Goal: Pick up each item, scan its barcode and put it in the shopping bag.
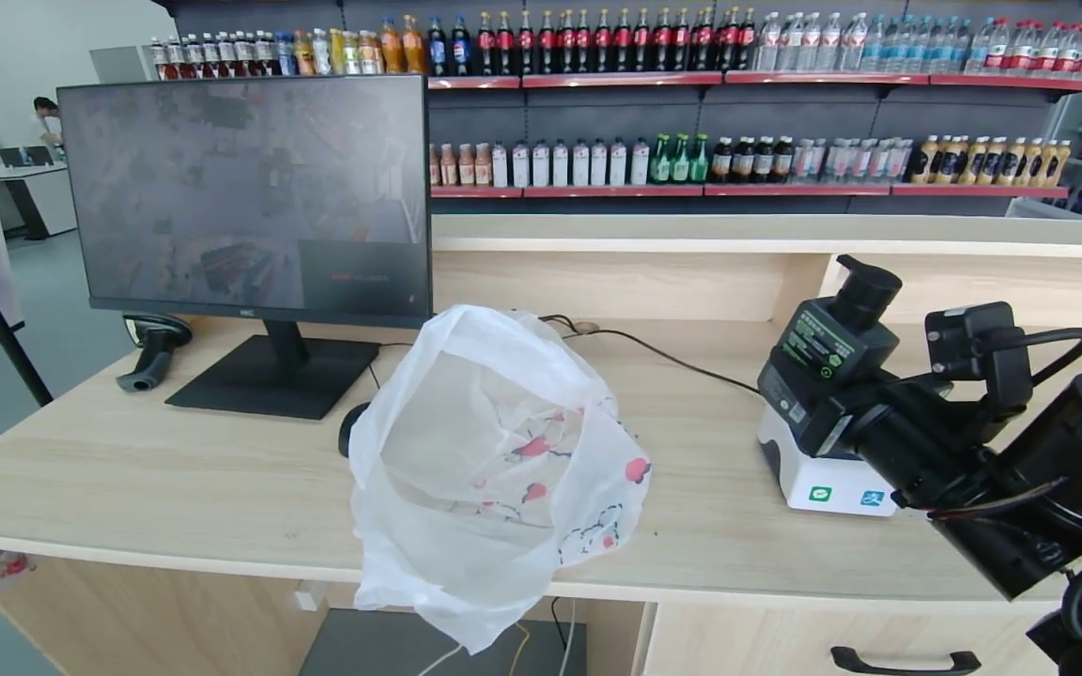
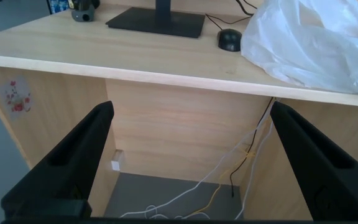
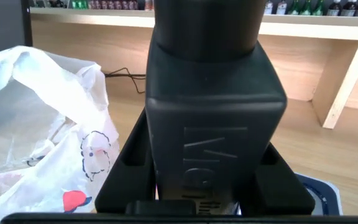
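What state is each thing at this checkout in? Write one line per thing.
shopping bag, open, standing on the counter
black bottle, gripped, tilted above the scanner
right gripper, shut on the black bottle
left gripper, open and empty, in front of the counter
monitor, on, showing a dim picture

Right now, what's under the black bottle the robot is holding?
A white scanner box on the counter sits below the black bottle in the right gripper. The bottle and gripper cover its top.
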You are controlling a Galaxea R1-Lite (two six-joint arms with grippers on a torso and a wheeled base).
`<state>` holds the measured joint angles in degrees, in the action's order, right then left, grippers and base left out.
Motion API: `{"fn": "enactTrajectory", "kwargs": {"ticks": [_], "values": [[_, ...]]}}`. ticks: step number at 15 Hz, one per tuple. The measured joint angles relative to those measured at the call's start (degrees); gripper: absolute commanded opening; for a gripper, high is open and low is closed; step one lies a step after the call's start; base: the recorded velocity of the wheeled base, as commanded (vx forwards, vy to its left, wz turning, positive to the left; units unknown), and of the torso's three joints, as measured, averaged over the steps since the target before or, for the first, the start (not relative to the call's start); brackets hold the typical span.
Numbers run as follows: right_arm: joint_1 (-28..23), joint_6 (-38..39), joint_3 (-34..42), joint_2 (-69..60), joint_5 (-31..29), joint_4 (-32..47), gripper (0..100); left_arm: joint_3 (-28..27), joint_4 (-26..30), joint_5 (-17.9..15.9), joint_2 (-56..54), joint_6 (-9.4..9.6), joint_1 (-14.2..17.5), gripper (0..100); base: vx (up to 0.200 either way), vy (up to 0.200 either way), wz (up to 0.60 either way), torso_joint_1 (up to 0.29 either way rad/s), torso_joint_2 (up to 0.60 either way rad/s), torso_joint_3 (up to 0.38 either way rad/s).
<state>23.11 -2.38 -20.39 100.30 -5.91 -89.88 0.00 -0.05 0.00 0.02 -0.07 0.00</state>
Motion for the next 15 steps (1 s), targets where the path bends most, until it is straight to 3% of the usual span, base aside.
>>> {"fn": "enactTrajectory", "kwargs": {"ticks": [2,5,8,11,15], "values": [[-1.1,-2.1,0.1,-0.7,1.8,-0.1,0,0.0,-0.1,0.0,0.0,-0.09,0.0,100,0.0,0.0,0.0,0.0,0.0,0.0],[-4.3,-8.8,0.0,-0.9,11.6,-0.1,0,0.0,0.0,0.0,0.0,-0.09,0.0,100,0.0,0.0,0.0,0.0,0.0,0.0],[-5.3,-16.8,0.7,0.7,13.2,-0.1,0,0.0,0.0,0.0,0.0,-0.09,0.0,100,0.0,0.0,0.0,0.0,0.0,0.0],[-5.4,-29.8,0.8,2.6,14.0,0.0,0,0.0,0.0,0.0,0.0,-0.28,0.0,100,0.0,0.0,0.0,0.0,0.0,0.0],[-8.7,-40.9,1.2,3.1,19.5,-0.1,0,0.0,0.0,0.0,0.0,-0.04,0.0,100,0.0,0.0,0.0,0.0,0.0,0.0]]}}
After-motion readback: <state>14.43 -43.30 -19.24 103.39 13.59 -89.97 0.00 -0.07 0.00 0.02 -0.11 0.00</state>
